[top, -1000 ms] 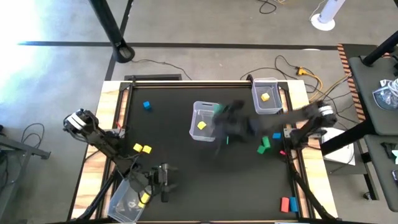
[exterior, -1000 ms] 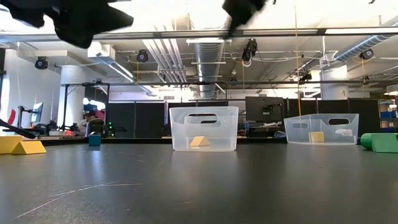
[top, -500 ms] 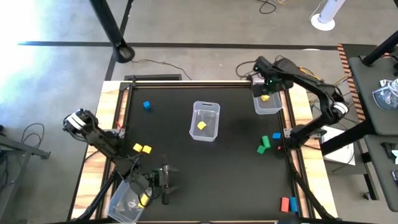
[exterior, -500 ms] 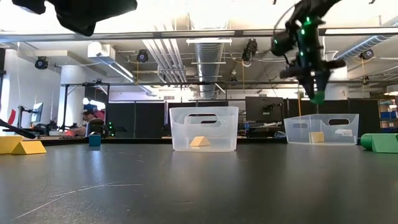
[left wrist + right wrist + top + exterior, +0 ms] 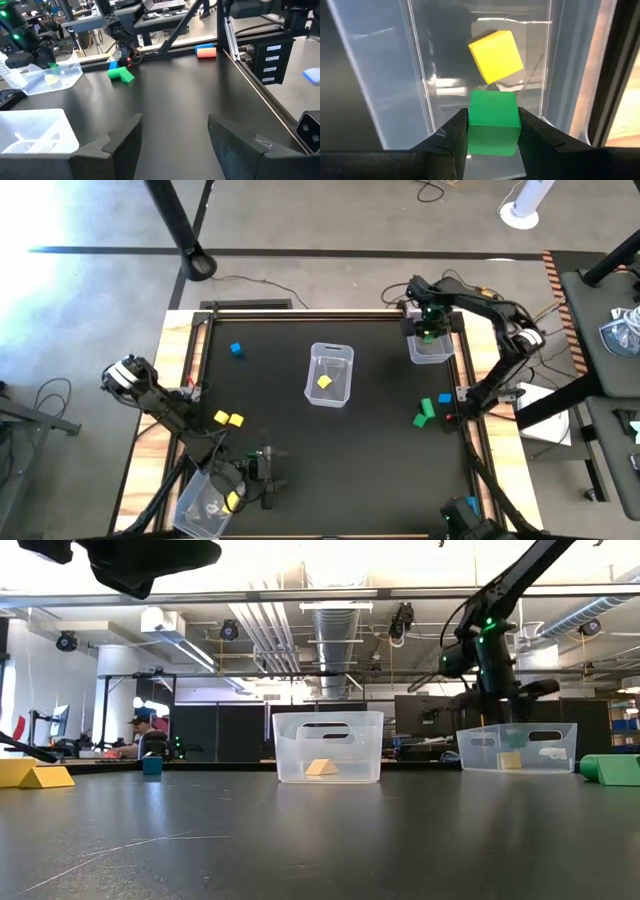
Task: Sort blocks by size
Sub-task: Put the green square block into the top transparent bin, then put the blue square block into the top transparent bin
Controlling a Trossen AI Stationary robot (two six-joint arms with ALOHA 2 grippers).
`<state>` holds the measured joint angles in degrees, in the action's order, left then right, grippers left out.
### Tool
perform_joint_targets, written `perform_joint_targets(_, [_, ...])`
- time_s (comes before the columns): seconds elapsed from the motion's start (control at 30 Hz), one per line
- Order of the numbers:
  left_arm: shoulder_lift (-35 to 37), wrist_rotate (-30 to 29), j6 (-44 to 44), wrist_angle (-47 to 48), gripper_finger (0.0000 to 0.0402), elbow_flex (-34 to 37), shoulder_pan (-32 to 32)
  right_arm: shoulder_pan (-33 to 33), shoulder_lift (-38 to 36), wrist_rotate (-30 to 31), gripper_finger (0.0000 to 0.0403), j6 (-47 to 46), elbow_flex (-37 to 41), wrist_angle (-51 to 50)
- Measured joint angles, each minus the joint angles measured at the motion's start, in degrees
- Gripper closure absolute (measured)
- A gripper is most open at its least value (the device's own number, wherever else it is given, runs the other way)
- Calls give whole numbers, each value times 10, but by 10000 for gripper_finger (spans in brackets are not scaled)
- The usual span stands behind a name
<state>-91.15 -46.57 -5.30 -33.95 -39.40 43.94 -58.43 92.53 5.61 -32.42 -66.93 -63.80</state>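
My right gripper (image 5: 428, 330) hangs over the clear bin (image 5: 431, 348) at the table's far right, shut on a small green cube (image 5: 493, 112). A yellow cube (image 5: 496, 56) lies on that bin's floor. My left gripper (image 5: 268, 478) waits open near the table's near left, beside another clear bin (image 5: 203, 502) that holds a yellow block. A third bin (image 5: 330, 375) in the middle holds a yellow block (image 5: 323, 382). On the black mat lie a blue cube (image 5: 236, 350), two yellow blocks (image 5: 229, 418), green blocks (image 5: 424, 413) and a blue one (image 5: 444, 397). My right gripper pinches the green cube by two opposite sides (image 5: 471, 120) between its two fingers. The fingers come from above, pointing down into the bin. The cube sits level in the hold, next to the yellow cube; whether it touches the bin's floor, I cannot tell.
A red bar and a blue bar (image 5: 205, 50) lie at the mat's near right corner. Wooden strips and metal rails (image 5: 478, 440) frame the mat. Open mat stretches between the middle bin and the near edge (image 5: 340, 470).
My right gripper has swept with the green cube from above the middle of the table toward the far right bin. It has then gone down, so the cube now hangs at the bin's rim height instead of well above it.
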Motion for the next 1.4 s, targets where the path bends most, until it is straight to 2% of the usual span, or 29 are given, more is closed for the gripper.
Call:
perform_joint_targets(0.37, [0, 0, -5, 6, 191, 0, 0, -5, 13, -7, 271, -40, 0, 20])
perform_joint_targets(0.87, [0, 0, -19, 8, 191, -7, 0, -1, 14, 2, 269, -100, 56, 93])
perform_joint_targets(1.13, [0, 6, -24, 10, 191, -7, 0, 1, 12, 10, 205, -95, 57, 95])
perform_joint_targets(1.3, [0, 6, -25, 10, 191, -7, -1, 11, -26, 52, 174, -83, 34, 77])
perform_joint_targets(1.4, [0, 6, -27, 10, 191, -7, -3, 29, -64, 101, 162, -45, 11, 69])
